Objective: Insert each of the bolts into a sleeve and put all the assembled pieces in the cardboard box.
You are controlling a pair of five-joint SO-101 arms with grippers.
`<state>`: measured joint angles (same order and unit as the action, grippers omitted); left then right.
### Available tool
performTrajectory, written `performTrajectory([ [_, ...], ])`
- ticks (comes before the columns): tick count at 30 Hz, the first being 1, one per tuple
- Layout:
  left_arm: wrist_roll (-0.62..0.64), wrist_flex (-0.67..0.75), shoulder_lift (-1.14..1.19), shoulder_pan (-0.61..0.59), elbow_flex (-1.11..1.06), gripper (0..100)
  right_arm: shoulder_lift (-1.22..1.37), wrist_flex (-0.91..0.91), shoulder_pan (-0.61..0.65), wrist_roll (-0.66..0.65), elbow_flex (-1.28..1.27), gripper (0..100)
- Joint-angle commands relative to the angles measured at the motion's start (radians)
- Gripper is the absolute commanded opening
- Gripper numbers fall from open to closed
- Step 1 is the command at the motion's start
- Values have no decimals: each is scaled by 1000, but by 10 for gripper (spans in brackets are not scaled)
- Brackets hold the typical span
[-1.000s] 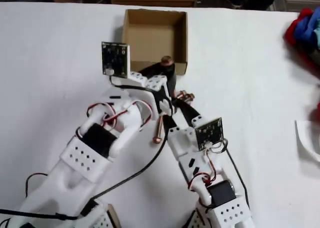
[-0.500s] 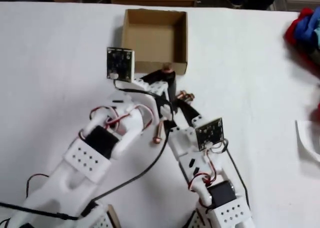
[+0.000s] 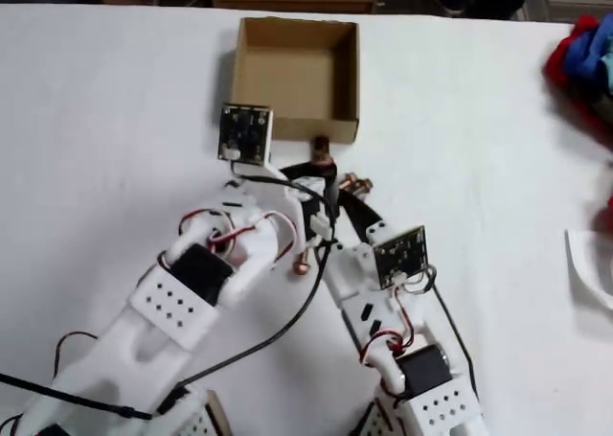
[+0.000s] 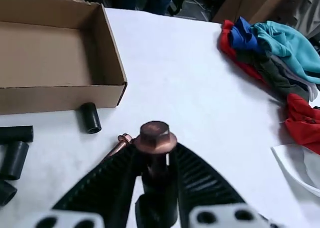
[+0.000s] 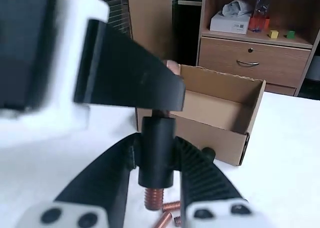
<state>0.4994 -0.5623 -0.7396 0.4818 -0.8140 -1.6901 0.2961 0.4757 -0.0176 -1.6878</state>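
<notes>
White worktop carries the cardboard box at its far side, with nothing in it so far; over the past second the left arm has swung across and down, so the copper bolt pinched in the left claw now sits lower, just in front of the box; the right claw clamps a black sleeve upright, and the bolt's threaded end shows beneath it; I judge the bolt is through and this pair nearly assembled; spare sleeves and a loose bolt lie on the worktop, so more pairs remain.
</notes>
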Motion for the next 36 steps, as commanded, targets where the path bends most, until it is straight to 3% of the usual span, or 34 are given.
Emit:
performTrajectory([
  [1,-8,-81,-11,-5,99,259,-2,-24,-2,-9,-11,21],
  [5,-8,-120,-11,-5,125,337,-2,-22,-2,-9,-11,21],
  [19,-8,-118,-11,-6,222,334,-2,-28,-51,-9,-11,21],
  [27,-8,-118,-8,-107,246,334,-4,-28,-76,-9,-11,21],
  [36,-9,-118,-8,-126,248,334,-4,-28,-79,-3,-11,21],
])
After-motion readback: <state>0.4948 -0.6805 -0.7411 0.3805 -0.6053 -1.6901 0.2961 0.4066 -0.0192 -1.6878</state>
